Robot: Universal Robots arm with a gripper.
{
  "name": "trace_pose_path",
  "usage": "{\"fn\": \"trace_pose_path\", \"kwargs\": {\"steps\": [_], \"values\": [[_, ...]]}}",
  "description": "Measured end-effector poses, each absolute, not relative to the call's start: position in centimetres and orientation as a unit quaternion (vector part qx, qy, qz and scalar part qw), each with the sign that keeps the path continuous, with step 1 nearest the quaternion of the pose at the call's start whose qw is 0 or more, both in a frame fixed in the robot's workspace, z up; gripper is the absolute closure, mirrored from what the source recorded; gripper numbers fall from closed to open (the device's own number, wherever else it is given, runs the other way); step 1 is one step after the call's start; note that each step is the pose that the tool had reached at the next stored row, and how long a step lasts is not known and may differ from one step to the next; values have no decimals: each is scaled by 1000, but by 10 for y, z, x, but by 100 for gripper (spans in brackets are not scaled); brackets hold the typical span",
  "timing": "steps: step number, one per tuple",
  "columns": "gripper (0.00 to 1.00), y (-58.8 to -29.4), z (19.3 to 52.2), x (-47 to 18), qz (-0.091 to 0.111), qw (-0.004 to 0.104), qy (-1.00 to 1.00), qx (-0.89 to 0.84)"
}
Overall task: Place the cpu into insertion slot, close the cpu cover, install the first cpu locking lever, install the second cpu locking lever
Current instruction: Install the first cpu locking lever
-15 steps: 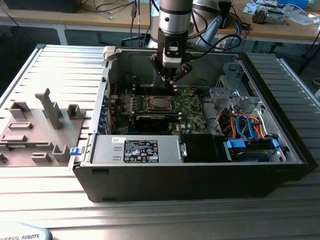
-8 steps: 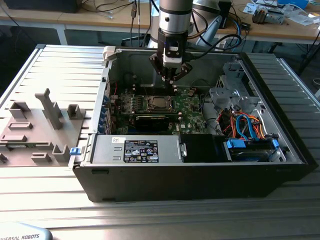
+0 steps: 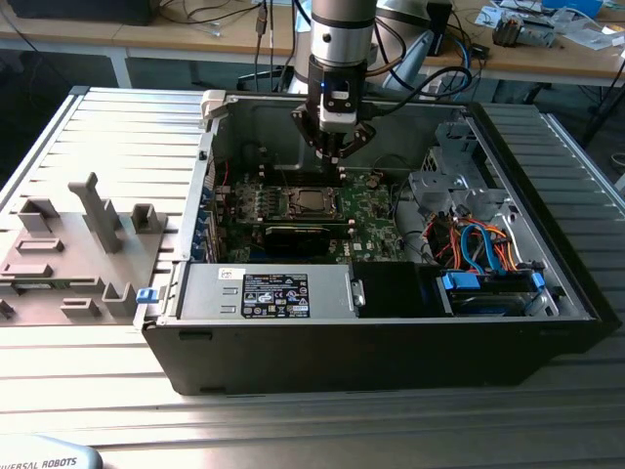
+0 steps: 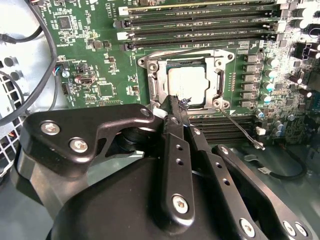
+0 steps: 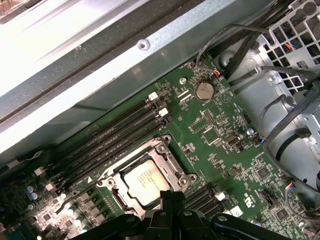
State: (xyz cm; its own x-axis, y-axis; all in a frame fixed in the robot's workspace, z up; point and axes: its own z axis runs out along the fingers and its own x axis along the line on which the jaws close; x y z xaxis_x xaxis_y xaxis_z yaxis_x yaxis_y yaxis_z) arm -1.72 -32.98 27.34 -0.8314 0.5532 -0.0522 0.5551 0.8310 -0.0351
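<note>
Black gripper [image 4: 175, 103], fingers pressed together, tips at the silvery square cpu cover [image 4: 156, 82] framing the dull-grey cpu [image 4: 187, 82].

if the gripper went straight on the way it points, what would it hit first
Most likely the cpu cover, at the frame's edge beside the cpu, not the chip itself; how far above it the gripper hangs is unclear.

I stand over a ribbed silver-grey metal tabletop [image 3: 107, 127]. Behind it run pale wooden desks [image 3: 195, 41] strewn with dark cables [image 3: 220, 12], deep shadow beneath them. Light is even.
</note>
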Motion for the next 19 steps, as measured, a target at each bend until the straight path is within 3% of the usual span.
{"fn": "trace_pose_path", "kwargs": {"steps": [19], "values": [[89, -330, 273, -17, -24, 20, 963, 269]]}}
